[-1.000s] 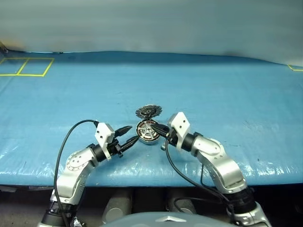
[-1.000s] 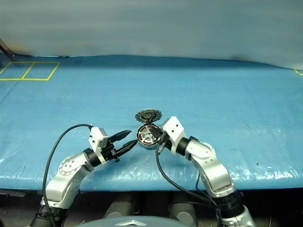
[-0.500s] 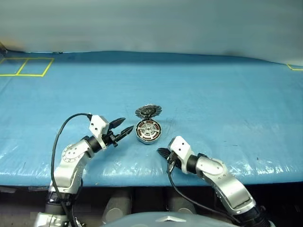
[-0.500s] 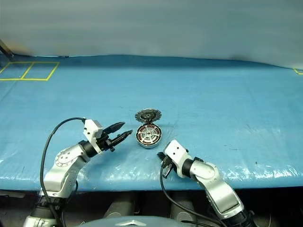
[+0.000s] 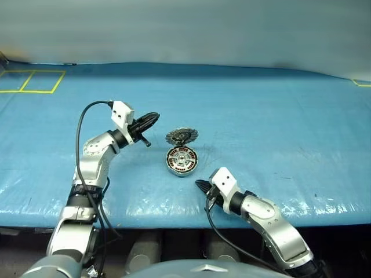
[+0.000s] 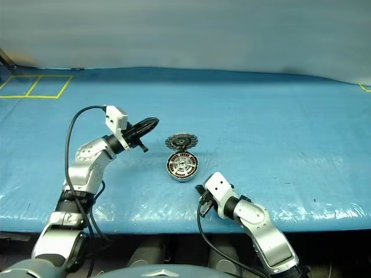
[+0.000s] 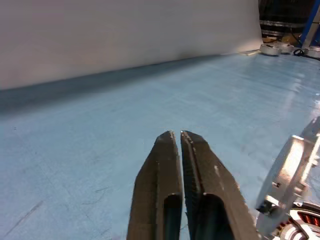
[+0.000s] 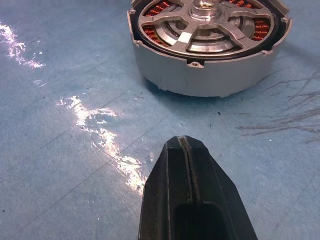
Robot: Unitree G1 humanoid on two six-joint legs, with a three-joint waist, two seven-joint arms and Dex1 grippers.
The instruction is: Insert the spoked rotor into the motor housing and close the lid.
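Note:
The motor housing [image 5: 182, 160] lies flat on the blue sheet, a silver-walled round body [image 8: 205, 75]. Inside it sits the spoked rotor [image 8: 185, 37], with a black rim and copper windings showing between its spokes. The lid [image 5: 181, 136], a jagged-edged disc, stands open at the housing's far edge and shows edge-on in the left wrist view [image 7: 287, 175]. My left gripper [image 5: 154, 118] is shut and empty, raised to the left of the lid. My right gripper [image 5: 199, 185] is shut and empty, low over the sheet just in front of the housing [image 8: 184, 141].
A blue sheet [image 5: 278, 116] covers the whole table, with its front edge [image 5: 174, 217] just behind my right gripper. Yellow tape squares [image 5: 32, 81] mark the far left corner. A pale wall [image 5: 185, 29] closes the back.
My right gripper drew back from the housing's right side toward the table's front edge. The left gripper rose and moved farther away, from beside the housing to beside the lid, and shut.

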